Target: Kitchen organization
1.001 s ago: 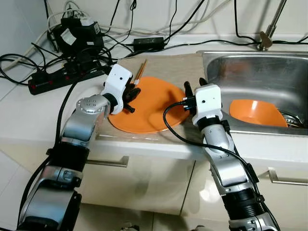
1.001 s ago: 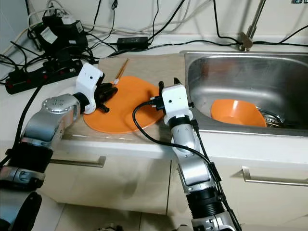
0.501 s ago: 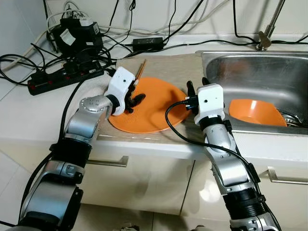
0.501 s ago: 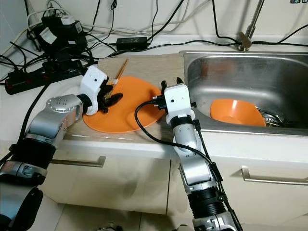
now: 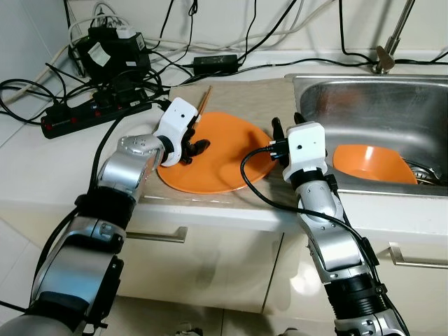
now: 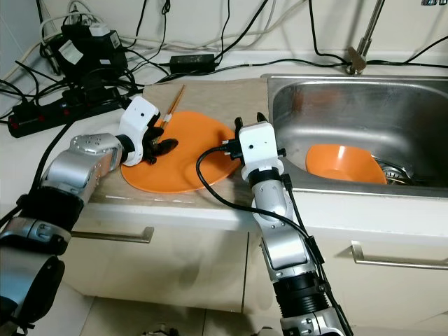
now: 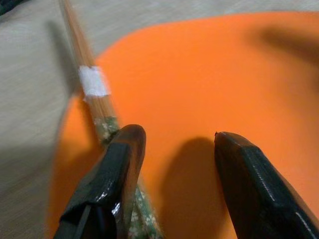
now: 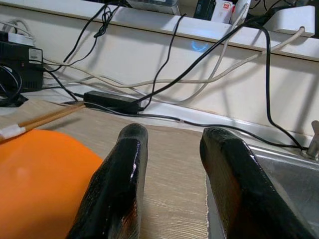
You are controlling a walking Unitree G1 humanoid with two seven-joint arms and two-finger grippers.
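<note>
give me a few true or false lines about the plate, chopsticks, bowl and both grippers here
1. The orange plate lies on the mat beside the sink. True.
2. The orange bowl sits on the plate. False: it lies inside the sink.
3. The left gripper is open above the plate, next to the chopsticks. True.
4. The right gripper grips the chopsticks. False: its fingers are open and hold nothing.
5. The chopsticks lie in the sink. False: they rest across the plate's far-left rim.

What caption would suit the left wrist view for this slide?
Left gripper open just above the orange plate, one finger beside the chopsticks lying across the plate's edge onto the mat.
</note>
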